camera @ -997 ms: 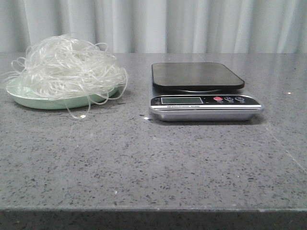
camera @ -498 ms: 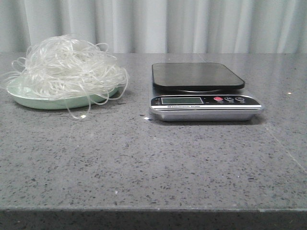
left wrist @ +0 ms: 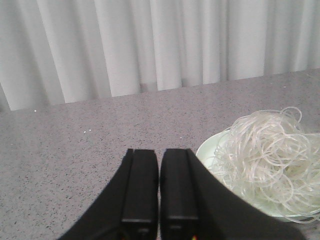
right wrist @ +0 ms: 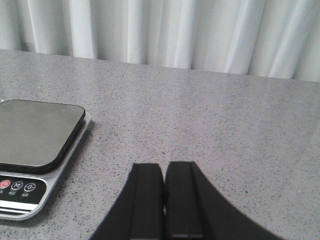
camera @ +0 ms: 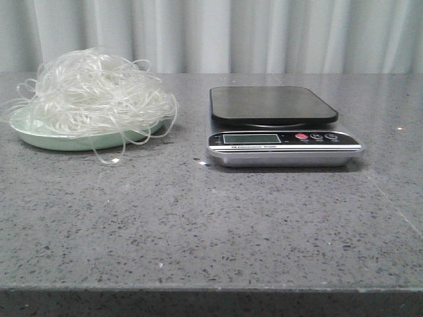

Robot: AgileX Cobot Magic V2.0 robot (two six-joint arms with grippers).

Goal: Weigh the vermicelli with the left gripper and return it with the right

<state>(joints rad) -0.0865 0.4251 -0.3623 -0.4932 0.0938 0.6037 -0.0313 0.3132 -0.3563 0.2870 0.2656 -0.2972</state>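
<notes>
The vermicelli (camera: 92,96) is a fluffy tangle of translucent whitish strands heaped on a pale mint-green plate (camera: 39,139) at the left of the table. It also shows in the left wrist view (left wrist: 270,160), beside my left gripper (left wrist: 159,152), which is shut and empty, apart from the plate (left wrist: 210,150). A digital scale (camera: 277,122) with a dark, bare platform stands at the centre right. My right gripper (right wrist: 164,166) is shut and empty, over bare table beside the scale (right wrist: 35,135). Neither gripper shows in the front view.
The grey speckled table (camera: 211,224) stretches from the plate and scale to its front edge. A pale curtain (camera: 264,33) hangs behind the table. One loose strand (camera: 109,155) trails off the plate onto the table.
</notes>
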